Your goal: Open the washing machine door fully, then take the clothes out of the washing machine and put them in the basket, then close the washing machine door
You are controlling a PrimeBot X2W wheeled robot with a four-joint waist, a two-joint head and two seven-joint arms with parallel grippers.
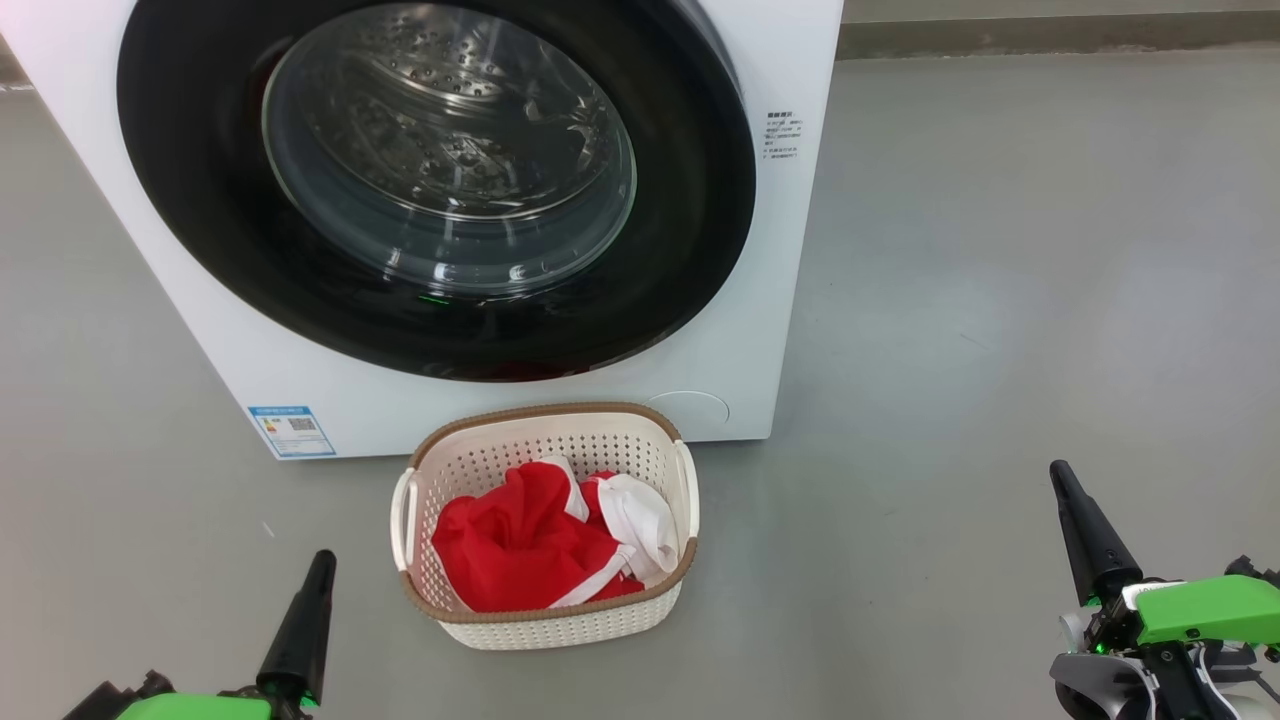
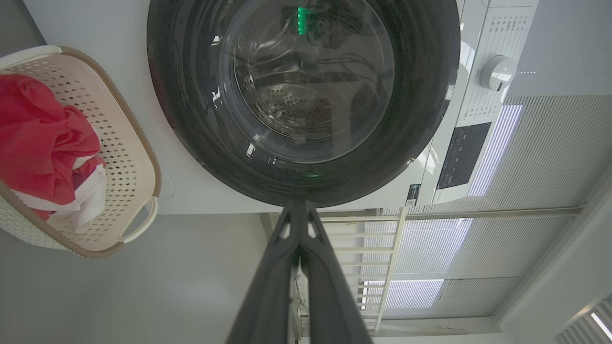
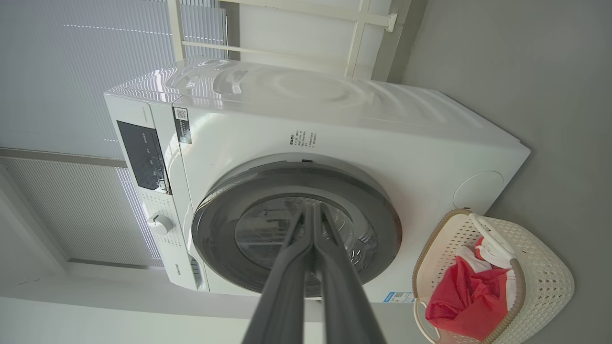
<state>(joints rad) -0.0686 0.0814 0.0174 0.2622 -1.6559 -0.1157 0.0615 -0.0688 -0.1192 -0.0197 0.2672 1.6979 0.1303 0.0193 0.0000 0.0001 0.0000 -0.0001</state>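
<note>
The white washing machine (image 1: pixel 790 250) stands ahead with its round black-rimmed door (image 1: pixel 200 200) shut flat against the front, the steel drum visible through the glass. The cream basket (image 1: pixel 545 420) sits on the floor just in front of it, holding the red and white clothes (image 1: pixel 520 550). My left gripper (image 1: pixel 322 560) is at the lower left, shut and empty, left of the basket. My right gripper (image 1: pixel 1060 475) is at the lower right, also shut with nothing in it. The door (image 2: pixel 191 143) and the basket (image 2: pixel 138 157) show in the left wrist view, the door (image 3: pixel 224 215) and clothes (image 3: pixel 459 301) in the right wrist view.
Bare grey floor (image 1: pixel 1000 300) spreads to the right of the machine and around the basket. A wall base (image 1: pixel 1050 35) runs along the back. The machine's control panel with a dial (image 3: pixel 160 223) and window blinds (image 3: pixel 62 71) show in the right wrist view.
</note>
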